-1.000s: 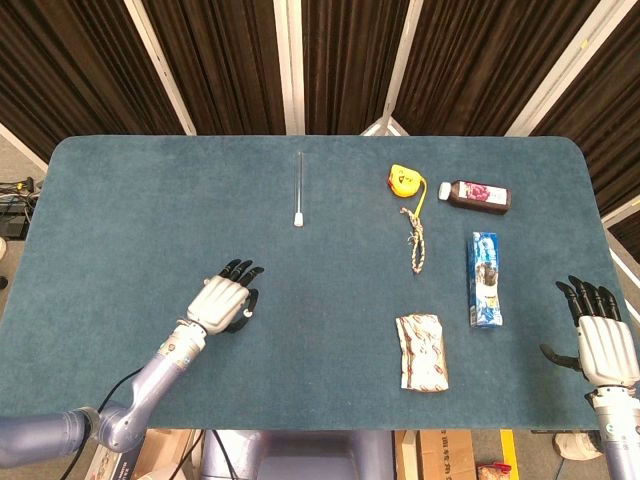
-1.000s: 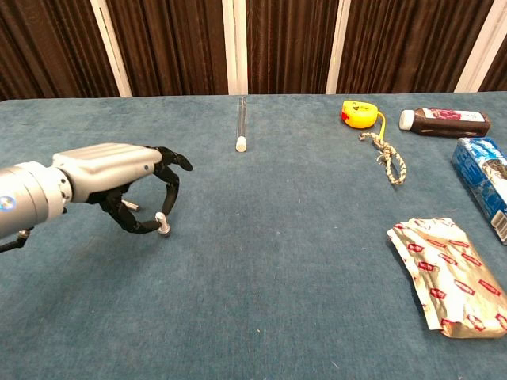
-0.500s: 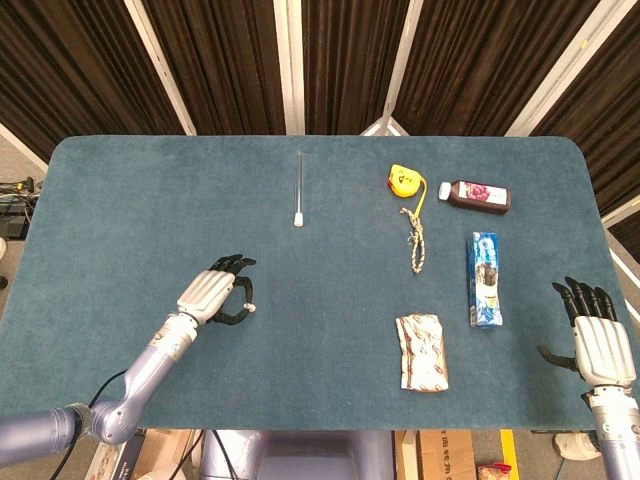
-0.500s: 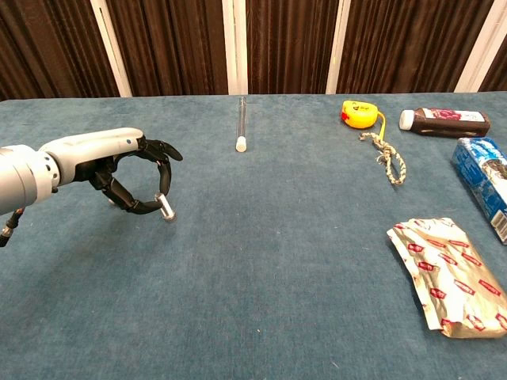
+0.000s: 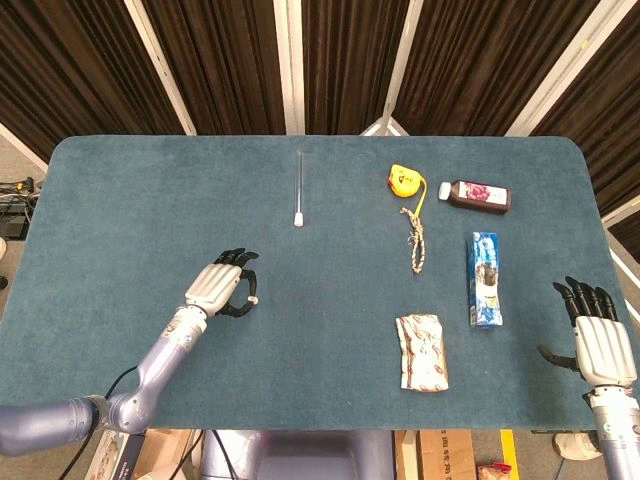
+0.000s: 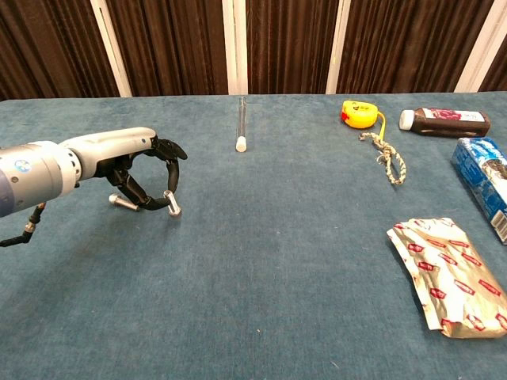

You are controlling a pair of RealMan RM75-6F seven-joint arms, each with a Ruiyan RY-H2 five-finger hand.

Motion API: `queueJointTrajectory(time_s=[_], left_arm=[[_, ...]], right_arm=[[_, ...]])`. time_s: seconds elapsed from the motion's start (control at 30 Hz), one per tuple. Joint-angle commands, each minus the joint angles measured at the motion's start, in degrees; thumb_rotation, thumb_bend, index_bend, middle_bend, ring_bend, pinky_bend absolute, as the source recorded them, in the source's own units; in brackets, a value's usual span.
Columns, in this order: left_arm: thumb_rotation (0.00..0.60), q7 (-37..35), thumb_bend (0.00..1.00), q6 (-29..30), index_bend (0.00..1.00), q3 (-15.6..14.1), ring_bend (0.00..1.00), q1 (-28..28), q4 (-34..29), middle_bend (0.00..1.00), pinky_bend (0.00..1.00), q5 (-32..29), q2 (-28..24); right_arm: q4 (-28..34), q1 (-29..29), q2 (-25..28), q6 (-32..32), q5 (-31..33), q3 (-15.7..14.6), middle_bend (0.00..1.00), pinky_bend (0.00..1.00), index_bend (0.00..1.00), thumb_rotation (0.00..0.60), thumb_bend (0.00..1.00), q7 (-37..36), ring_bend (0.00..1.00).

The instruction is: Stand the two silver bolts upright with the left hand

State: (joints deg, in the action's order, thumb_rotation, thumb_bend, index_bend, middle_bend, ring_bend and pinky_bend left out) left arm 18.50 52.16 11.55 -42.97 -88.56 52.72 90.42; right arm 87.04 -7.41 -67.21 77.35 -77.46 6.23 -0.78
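Left hand point(image 6: 142, 178), middle left of the chest view, pinches one silver bolt point(image 6: 172, 204) tilted above the desk point(image 6: 277, 261), presumably for upending; second bolt point(image 6: 121, 201) lies beneath. Right hand point(image 5: 603, 340) idle, fingers spread.

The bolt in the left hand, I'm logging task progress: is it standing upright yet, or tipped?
Tipped. In the chest view the bolt leans, pinched by the left hand; a second bolt lies flat on the table.
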Motion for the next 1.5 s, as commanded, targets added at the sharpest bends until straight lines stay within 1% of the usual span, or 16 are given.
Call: queueJointTrajectory(time_s=[0.03, 0.2, 0.43, 0.63, 0.9, 1.0, 1.1, 1.2, 1.3, 1.4, 1.5], left_arm=[[0.600, 0.80, 0.49, 0.10, 0.57, 0.58, 0.00, -1.11, 1.12, 0.10, 0.00, -2.50, 1.64], [0.600, -0.14, 0.49, -1.00, 0.57, 1.09, 0.00, -1.79, 2.11, 0.10, 0.00, -4.34, 2.75], [0.600, -1.15, 0.49, -0.66, 0.57, 0.73, 0.00, -1.75, 2.49, 0.10, 0.00, -3.55, 2.99], [0.600, -1.18, 0.46, -1.47, 0.46, 0.22, 0.00, -2.07, 2.35, 0.09, 0.00, -3.73, 2.51], [0.600, -0.53, 0.42, -1.95, 0.37, -0.56, 0.00, -2.61, 1.70, 0.08, 0.00, -3.32, 1.62], [0.600, -1.19, 0.41, -1.68, 0.34, -0.46, 0.00, -2.45, -0.20, 0.07, 0.00, -2.24, 0.47], [0.600, -0.84, 0.41, 0.58, 0.34, -0.35, 0.00, -1.73, -4.56, 0.07, 0.00, -0.01, -2.48], [0.600, 2.05, 0.41, 4.61, 0.35, -1.05, 0.00, -0.54, -8.84, 0.07, 0.00, 1.90, -5.93], [0.600, 9.56, 0.41, 11.06, 0.36, -3.06, 0.00, 0.89, -11.50, 0.08, 0.00, 4.47, -9.31], [0.600, 18.47, 0.41, 16.84, 0.38, -6.22, 0.00, 2.24, -10.59, 0.08, 0.00, 8.02, -10.99], [0.600, 21.31, 0.41, 17.49, 0.39, -8.36, 0.00, 3.21, -8.91, 0.08, 0.00, 9.10, -11.78]], right_arm=[[-0.08, -0.05, -0.08, -0.12, 0.08, 0.00, 0.09, 0.00, 0.15, 0.600, 0.16, 0.14, 0.07], [-0.21, -0.14, -0.21, -0.28, 0.20, 0.02, 0.09, 0.00, 0.15, 0.600, 0.16, 0.26, 0.06], [-0.22, -0.16, -0.24, -0.24, 0.11, 0.03, 0.09, 0.00, 0.14, 0.600, 0.16, 0.12, 0.06], [-0.02, -0.20, -0.23, -0.27, 0.07, -0.02, 0.09, 0.00, 0.15, 0.600, 0.16, 0.25, 0.07], [0.38, -0.21, 0.04, -0.68, 0.05, -0.15, 0.09, 0.00, 0.15, 0.600, 0.16, -0.51, 0.06], [0.30, -0.30, -0.10, -0.70, 0.00, -0.14, 0.09, 0.00, 0.15, 0.600, 0.16, -0.39, 0.06], [0.38, -0.36, -0.10, -0.83, 0.04, -0.16, 0.09, 0.00, 0.15, 0.600, 0.16, -0.32, 0.06], [0.49, -0.31, -0.06, -0.78, -0.12, -0.28, 0.09, 0.00, 0.15, 0.600, 0.16, -0.35, 0.06], [0.70, -0.26, 0.00, -0.62, -0.15, -0.26, 0.09, 0.00, 0.15, 0.600, 0.16, -0.28, 0.07], [0.93, -0.17, 0.02, -0.40, -0.07, -0.22, 0.09, 0.00, 0.15, 0.600, 0.16, -0.15, 0.06], [1.13, -0.11, -0.02, -0.28, -0.10, -0.29, 0.09, 0.00, 0.15, 0.600, 0.16, 0.21, 0.07]])
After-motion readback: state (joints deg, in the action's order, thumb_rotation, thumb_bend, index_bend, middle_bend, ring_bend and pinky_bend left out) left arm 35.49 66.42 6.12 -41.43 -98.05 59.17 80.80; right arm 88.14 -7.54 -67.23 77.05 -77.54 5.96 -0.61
